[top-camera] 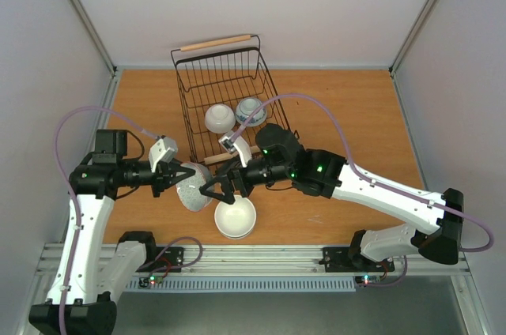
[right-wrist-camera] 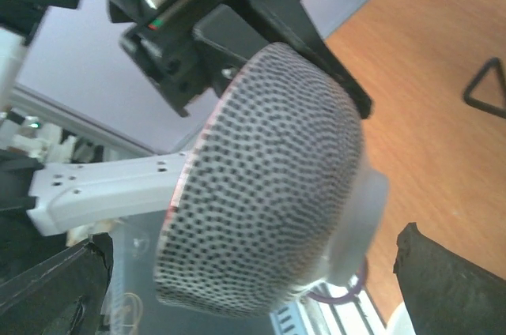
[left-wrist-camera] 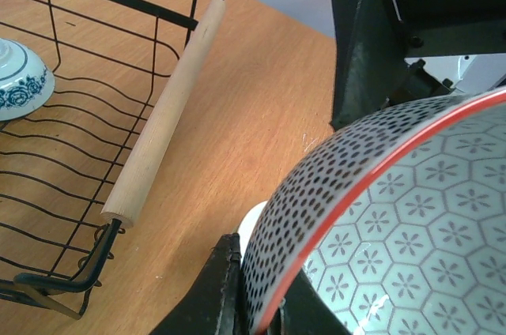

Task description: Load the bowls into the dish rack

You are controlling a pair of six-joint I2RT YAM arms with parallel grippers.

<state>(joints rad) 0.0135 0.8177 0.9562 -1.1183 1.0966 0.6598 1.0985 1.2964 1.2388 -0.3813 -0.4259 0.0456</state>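
Observation:
My left gripper (top-camera: 183,175) is shut on the rim of the grey speckled bowl (top-camera: 194,193) and holds it tilted on edge above the table. In the left wrist view the fingers (left-wrist-camera: 207,295) clamp the red-edged rim of this bowl (left-wrist-camera: 379,216). My right gripper (top-camera: 210,190) is open, its fingers (right-wrist-camera: 455,280) spread on either side of the same bowl (right-wrist-camera: 269,185) at its foot side. The dish rack (top-camera: 190,82) stands at the back middle and holds a plain white bowl (top-camera: 220,118) and the blue-and-white bowl (top-camera: 250,110). A second white bowl (top-camera: 236,217) sits upright on the table below the grippers.
The rack's near wooden handle (left-wrist-camera: 162,114) lies just behind and to the right of the held bowl, and the blue-and-white bowl (left-wrist-camera: 20,78) shows inside the wires. Grey walls close the table on three sides. The orange and yellow-green bowls are out of view.

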